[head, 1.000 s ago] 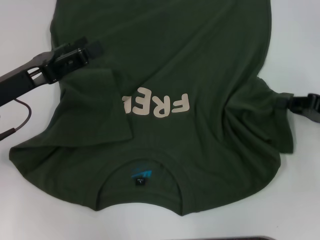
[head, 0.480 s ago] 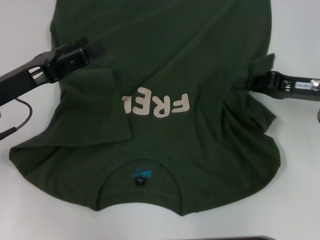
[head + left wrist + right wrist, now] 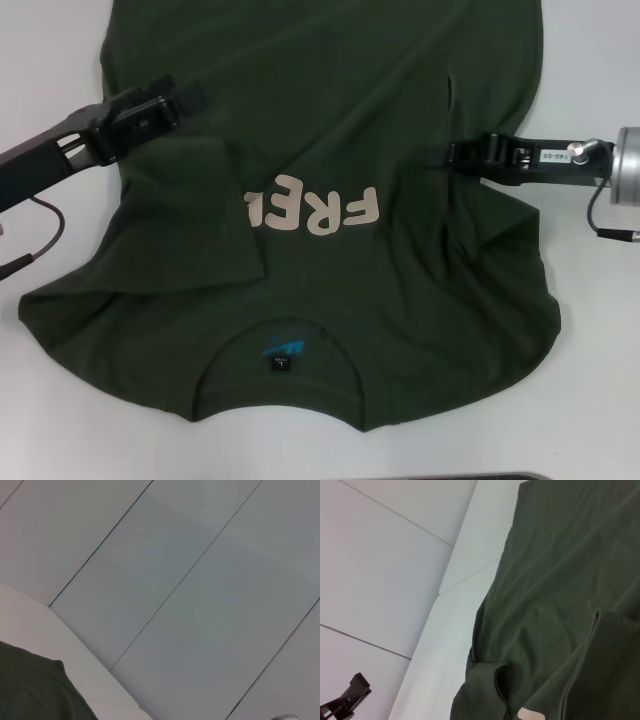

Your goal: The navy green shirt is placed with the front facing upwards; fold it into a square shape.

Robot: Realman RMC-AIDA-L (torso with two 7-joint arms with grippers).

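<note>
Dark olive-green cotton shirt [image 3: 330,230] spread front-up on the white worktop [image 3: 60,420], black neck label [image 3: 283,357] nearest, pale "FRE" lettering [image 3: 315,210] mid-chest, right pincer [image 3: 452,155] clamped on a shirt fold beside the letters, left pincer [image 3: 185,100] open and empty above the folded-in sleeve farther back.

We note a white tabletop [image 3: 600,380], bare along its left and right edges. A thin dark strip [image 3: 480,476] lies at the near edge. Beyond the far edge, grey wall panels with dark seams.
</note>
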